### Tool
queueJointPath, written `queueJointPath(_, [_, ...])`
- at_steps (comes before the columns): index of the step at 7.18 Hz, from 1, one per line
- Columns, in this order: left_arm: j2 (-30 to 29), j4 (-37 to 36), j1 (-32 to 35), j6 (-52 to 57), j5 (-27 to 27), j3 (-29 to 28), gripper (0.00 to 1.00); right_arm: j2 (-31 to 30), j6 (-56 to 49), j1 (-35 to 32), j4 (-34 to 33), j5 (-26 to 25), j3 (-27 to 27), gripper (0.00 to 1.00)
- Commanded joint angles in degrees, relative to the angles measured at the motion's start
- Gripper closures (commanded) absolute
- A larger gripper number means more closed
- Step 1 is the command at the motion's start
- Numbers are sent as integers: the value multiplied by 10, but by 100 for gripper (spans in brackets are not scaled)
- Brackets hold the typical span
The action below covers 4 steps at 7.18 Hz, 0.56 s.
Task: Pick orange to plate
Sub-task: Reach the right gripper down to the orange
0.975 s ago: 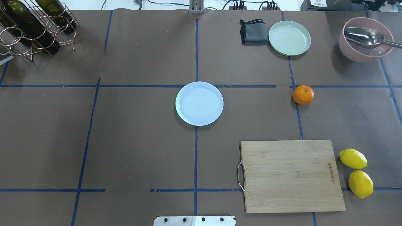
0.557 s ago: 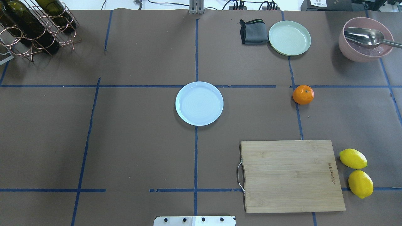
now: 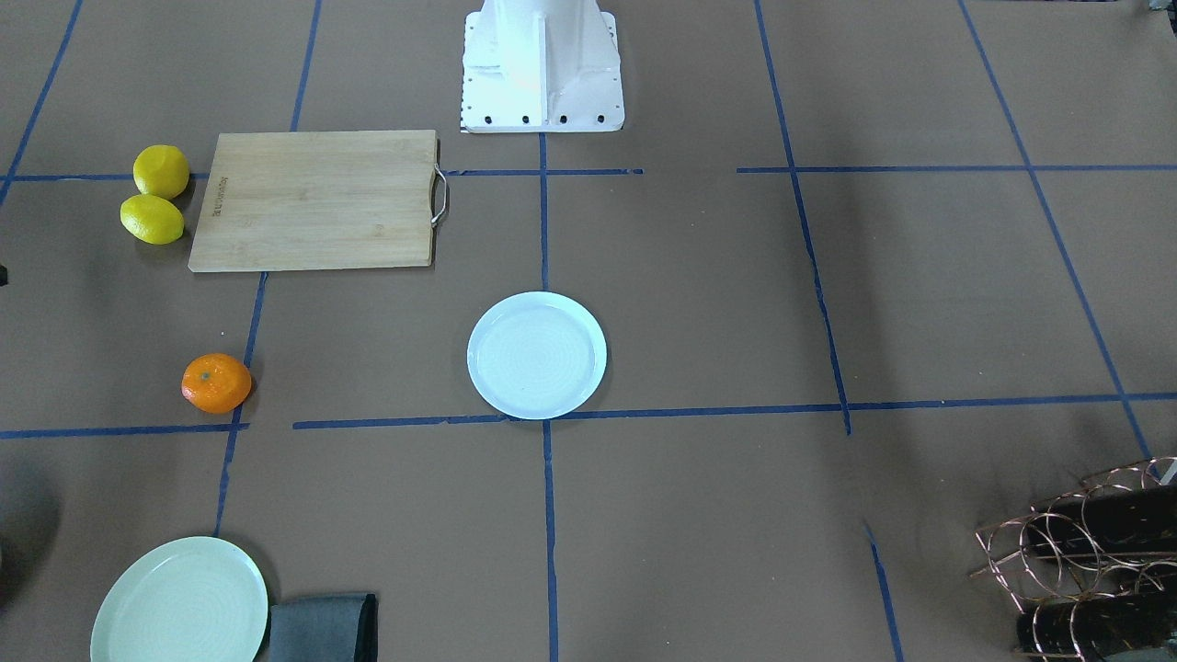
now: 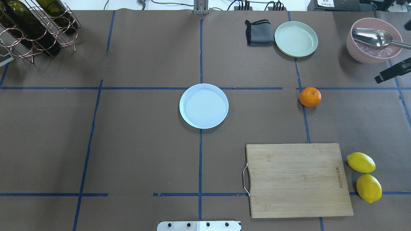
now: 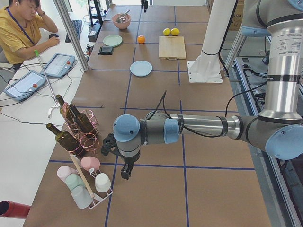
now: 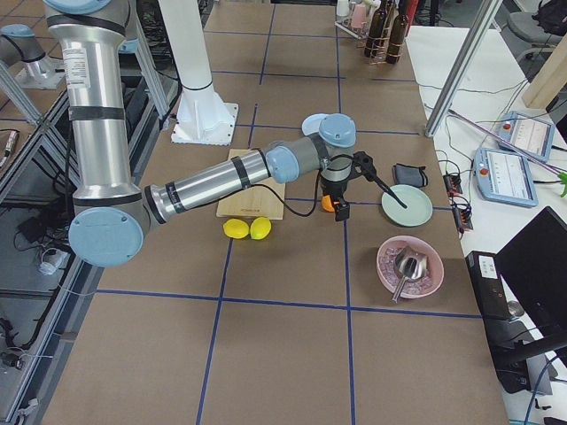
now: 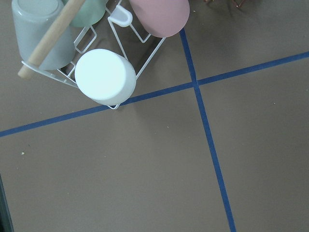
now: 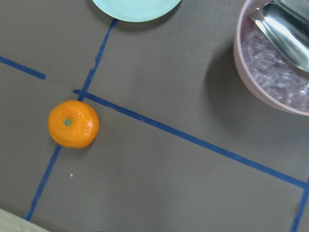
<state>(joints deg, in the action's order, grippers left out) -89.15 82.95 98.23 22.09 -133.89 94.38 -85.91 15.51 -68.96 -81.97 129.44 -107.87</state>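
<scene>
The orange [image 4: 310, 97] lies on a blue tape line right of the table's middle, also seen as the orange [image 3: 216, 382] and the orange [image 8: 73, 123], stem dot up. The bluish-white plate [image 4: 204, 106] sits empty at the centre, well apart from it. My right gripper [image 6: 341, 215] hangs over the orange's area in the exterior right view; only a dark part of that arm [image 4: 393, 73] shows overhead at the right edge. My left gripper [image 5: 125, 174] hangs far off by a cup rack [image 7: 104, 75]. No fingers show in either wrist view, but both grippers are open.
Beyond the orange stand a mint-green plate [image 4: 296, 38], a grey cloth [image 4: 259, 32] and a pink bowl [image 4: 353, 48] with a metal scoop. A wooden cutting board [image 4: 298, 179] and two lemons [image 4: 361, 162] lie nearer. A bottle rack [image 4: 35, 25] fills the far left corner.
A dark part of the right arm has come into the overhead view at its right edge. Orange, plate and everything else stay where they were.
</scene>
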Motion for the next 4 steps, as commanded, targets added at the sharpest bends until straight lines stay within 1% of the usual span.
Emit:
queueJointPath(1, [-1, 0, 0, 0, -3, 1, 0, 45, 175, 114, 102, -92, 44, 0])
queueJointPath(2, [-1, 0, -1, 0, -4, 3, 0, 78, 199, 132, 105, -116, 79, 0])
queueJointPath(3, [-1, 1, -1, 1, -4, 3, 0, 88, 199, 146, 120, -135, 112, 0])
queueJointPath(4, [-1, 1, 0, 1, -4, 3, 0, 95, 207, 157, 152, -147, 134, 0])
